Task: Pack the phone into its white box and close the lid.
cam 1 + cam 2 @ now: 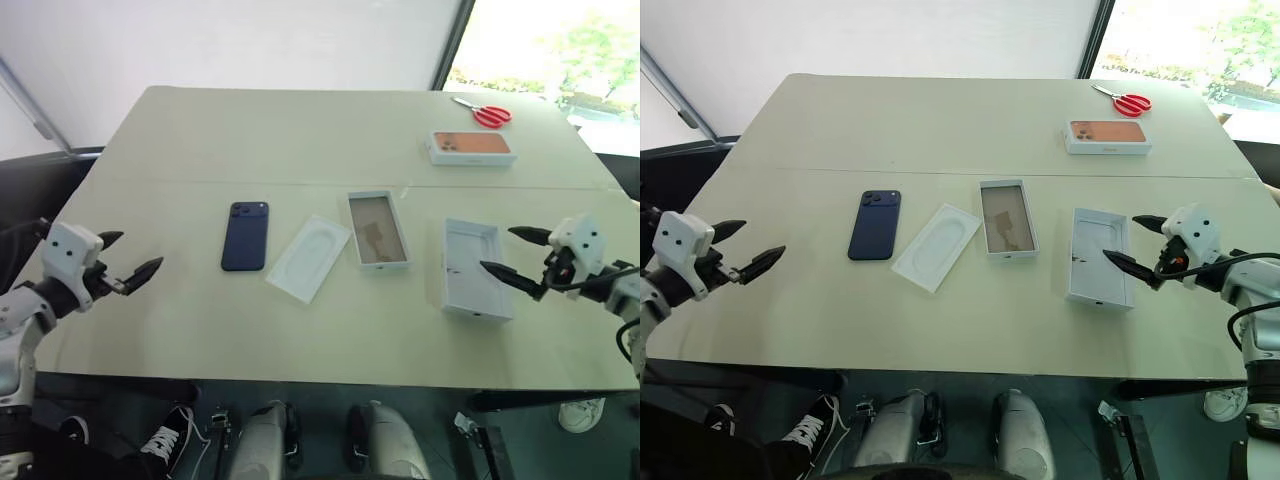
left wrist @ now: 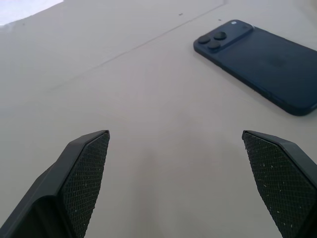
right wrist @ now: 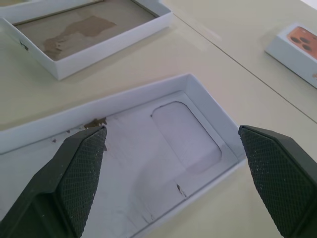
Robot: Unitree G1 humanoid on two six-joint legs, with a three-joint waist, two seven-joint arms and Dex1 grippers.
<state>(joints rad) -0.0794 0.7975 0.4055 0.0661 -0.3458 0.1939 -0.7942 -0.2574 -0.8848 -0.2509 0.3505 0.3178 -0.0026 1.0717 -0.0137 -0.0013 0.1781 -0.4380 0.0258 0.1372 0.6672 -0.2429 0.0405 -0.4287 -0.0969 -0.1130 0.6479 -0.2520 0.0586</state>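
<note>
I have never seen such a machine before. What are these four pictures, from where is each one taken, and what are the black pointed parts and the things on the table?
This is a humanoid robot with two arms. Two pictures come from the cameras in its head, looking down over a table. The other two come from a camera on each wrist, looking along that arm's fingers.

The black pointed parts are grippers. The left gripper and the right gripper are both open and hold nothing.

On the table, from the robot's left to right, lie a dark blue phone, a thin white insert, the white box with a brownish floor, and the lid, turned with its white inside up. Farther away are another white box with an orange phone picture and red scissors.

The left wrist picture shows the phone ahead; the right wrist picture shows the lid below that gripper.
</note>
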